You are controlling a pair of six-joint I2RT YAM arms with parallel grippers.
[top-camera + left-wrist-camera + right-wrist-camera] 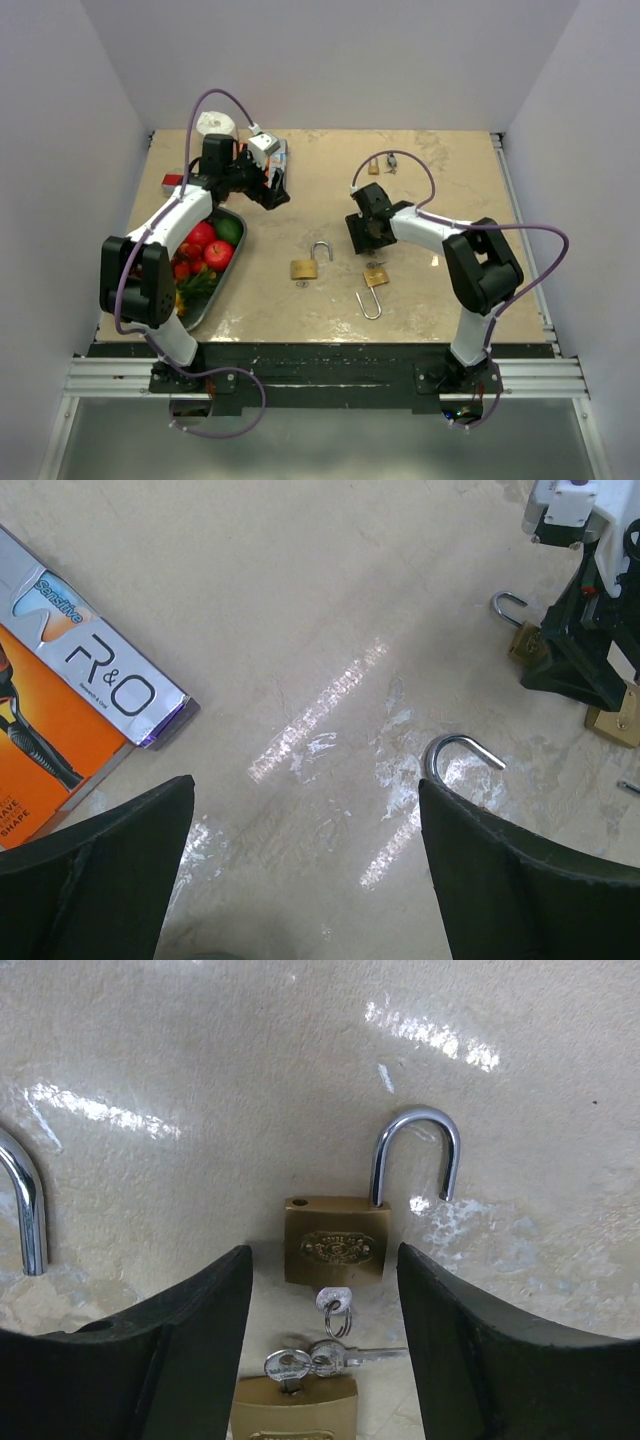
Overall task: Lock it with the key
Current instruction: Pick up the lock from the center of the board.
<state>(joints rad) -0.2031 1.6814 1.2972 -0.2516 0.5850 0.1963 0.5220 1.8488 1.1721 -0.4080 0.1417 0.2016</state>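
Right gripper (322, 1280): fingers apart, holding nothing, hovering over table (200, 1060).
Between fingers: brass padlock (335, 1242), shackle (415, 1155) swung open, pointing away from hand.
Key (333, 1300) at its near end, likely inserted.
Nearer hand: second padlock (295, 1405), own keys on top.
Step, as judged: lining up grasp. Centre on one lock only, keep clear of neighbour's keys, seat shackle in hole before turning key.
Left gripper (305, 820): apart, empty, well off.

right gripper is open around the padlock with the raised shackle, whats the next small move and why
Probably close the right gripper's jaws on the brass padlock. Its shackle stands open, a key sits at its keyhole, and its body lies centred between the fingers, so gripping it looks like the natural step.
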